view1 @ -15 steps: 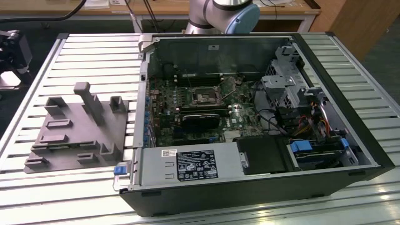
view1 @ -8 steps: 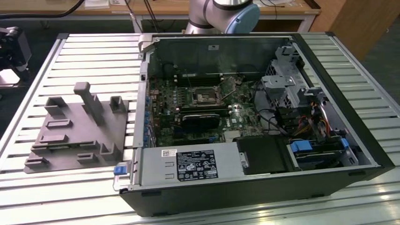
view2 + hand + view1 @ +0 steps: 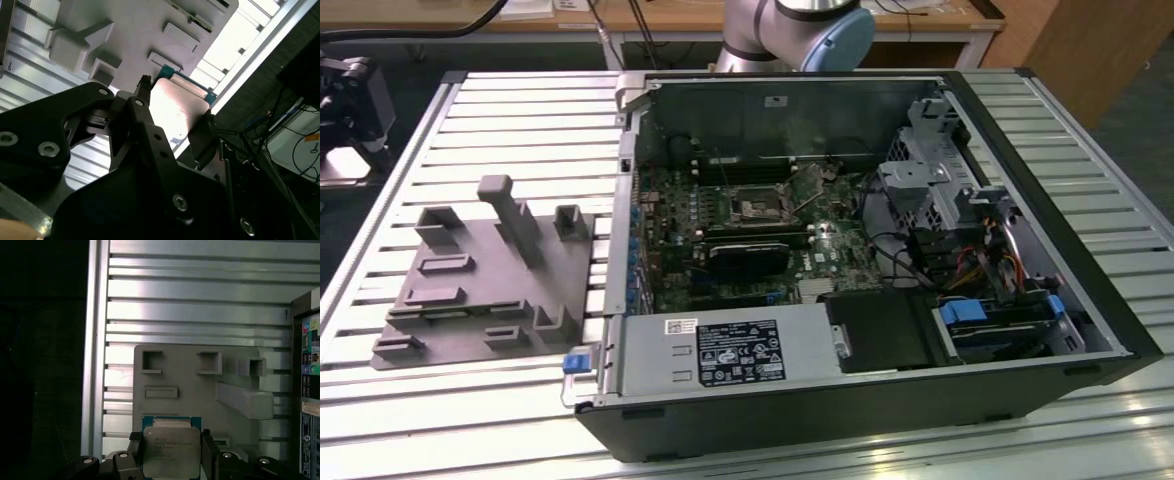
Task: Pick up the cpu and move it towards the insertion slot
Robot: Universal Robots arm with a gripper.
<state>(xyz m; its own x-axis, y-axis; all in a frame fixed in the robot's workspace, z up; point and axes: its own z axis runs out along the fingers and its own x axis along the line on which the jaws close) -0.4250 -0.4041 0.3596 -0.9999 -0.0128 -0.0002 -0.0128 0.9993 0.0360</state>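
Gripper (image 3: 171,452), fingers clamped on opposite edges of the cpu (image 3: 167,440), grey fixture (image 3: 200,385) beyond; insertion slot (image 3: 758,207) inside the open computer case (image 3: 881,412).

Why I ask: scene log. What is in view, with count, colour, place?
silvery square cpu chip: one, silver, held by the hand
dark square insertion slot with silver frame: one, dark, inside the case
grey plastic fixture block: one, grey, on the table, exterior view's left of the case
black open computer case: one, black, on the table
slatted metal table: one, silver, under case and fixture
robot arm: one, grey and blue, beyond the case
hand: one, black, shut on the chip
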